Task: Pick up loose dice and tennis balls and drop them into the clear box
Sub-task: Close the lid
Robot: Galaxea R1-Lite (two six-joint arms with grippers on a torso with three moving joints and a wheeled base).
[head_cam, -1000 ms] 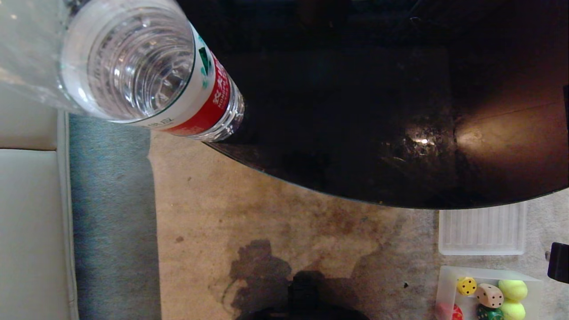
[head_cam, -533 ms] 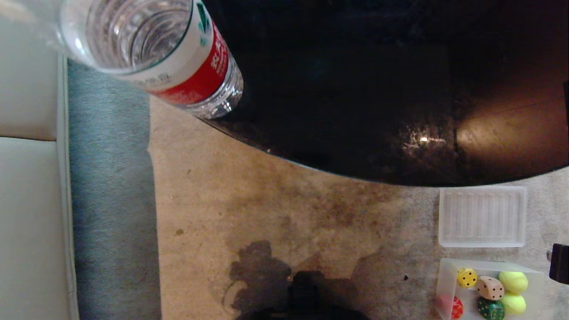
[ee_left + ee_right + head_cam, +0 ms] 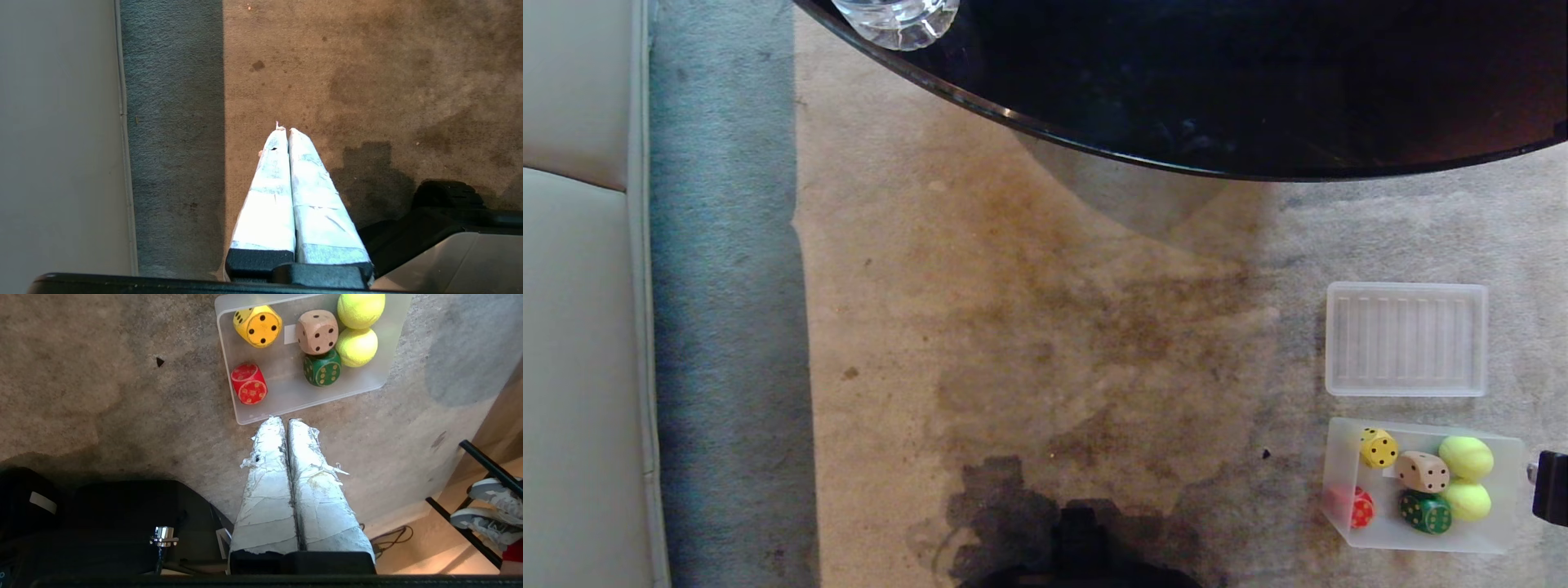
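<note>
The clear box (image 3: 1340,506) (image 3: 286,401) stands on the carpet at the lower right. Inside it lie a yellow die (image 3: 1379,448) (image 3: 258,326), a tan die (image 3: 1423,472) (image 3: 317,332) and two tennis balls (image 3: 1466,457) (image 3: 356,347), with a red die (image 3: 1361,507) and a green die (image 3: 1425,512) beside them. My right gripper (image 3: 285,421) hangs shut and empty just outside the box's near wall, above the carpet. Over bare carpet on the other side, my left gripper (image 3: 284,130) is shut with nothing in it.
The flat ribbed lid (image 3: 1406,339) lies on the carpet just beyond the box. A black glossy table (image 3: 1258,82) fills the far side, with a water bottle's base (image 3: 894,20) on it. A pale sofa (image 3: 572,327) lines the left. A shoe rack (image 3: 486,498) stands near the right arm.
The whole head view has shifted: table and bottle slid toward the top edge, box and lid came further into view. That is camera motion. The box's contents have not moved.
</note>
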